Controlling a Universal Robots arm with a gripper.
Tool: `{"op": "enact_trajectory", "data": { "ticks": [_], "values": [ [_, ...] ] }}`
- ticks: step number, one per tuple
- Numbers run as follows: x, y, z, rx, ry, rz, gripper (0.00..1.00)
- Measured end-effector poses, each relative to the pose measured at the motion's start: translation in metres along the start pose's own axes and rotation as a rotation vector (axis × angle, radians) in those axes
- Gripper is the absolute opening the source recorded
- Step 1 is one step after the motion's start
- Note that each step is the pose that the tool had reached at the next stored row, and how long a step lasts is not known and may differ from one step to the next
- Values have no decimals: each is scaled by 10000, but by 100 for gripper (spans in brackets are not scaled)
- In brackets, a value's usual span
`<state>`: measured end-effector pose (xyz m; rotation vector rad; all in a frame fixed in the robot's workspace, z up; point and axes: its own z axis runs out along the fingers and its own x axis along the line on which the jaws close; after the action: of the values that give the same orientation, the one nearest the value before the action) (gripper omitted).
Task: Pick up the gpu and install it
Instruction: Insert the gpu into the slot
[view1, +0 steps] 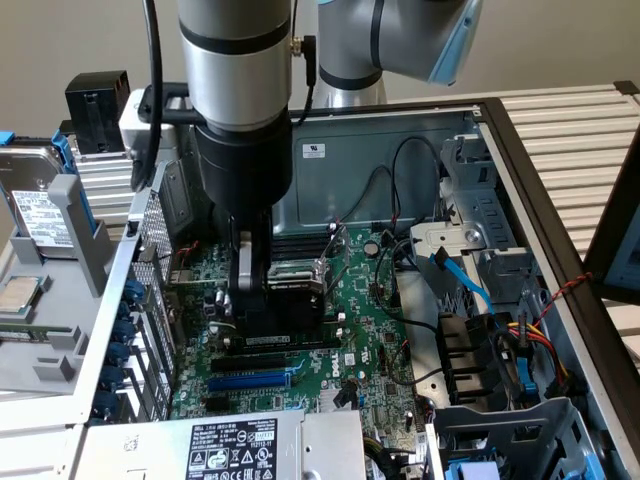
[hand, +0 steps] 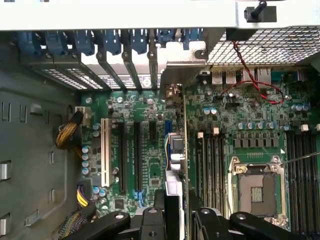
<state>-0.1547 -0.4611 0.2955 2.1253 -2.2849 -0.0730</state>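
Observation:
My gripper (view1: 248, 285) is lowered into the open computer case and is shut on the gpu (view1: 275, 312), whose black block hangs just below the fingers over the green motherboard (view1: 385, 335). In the wrist view the gpu (hand: 176, 145) shows edge-on between my fingers (hand: 165, 212). It stands upright along the motherboard (hand: 145, 115), between the black expansion slots (hand: 136, 155) and the memory slots. Its silver end bracket (hand: 172, 75) reaches the case's rear slot openings. I cannot tell whether the card's edge is seated in a slot.
The bare CPU socket (hand: 255, 187) lies beside the card. A blue slot (view1: 250, 380) and the power supply (view1: 250, 445) sit toward the exterior view's bottom. Blue and black cables (view1: 465, 280) and the drive cage fill the exterior view's right. A hard drive (view1: 40, 215) stands outside, left.

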Motion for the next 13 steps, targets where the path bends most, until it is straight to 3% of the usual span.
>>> {"op": "enact_trajectory", "data": {
  "ticks": [9, 13],
  "values": [
    [52, 21, 164, 0, -3, -1, 28],
    [57, 70, 218, -1, -3, -1, 28]
  ]
}}
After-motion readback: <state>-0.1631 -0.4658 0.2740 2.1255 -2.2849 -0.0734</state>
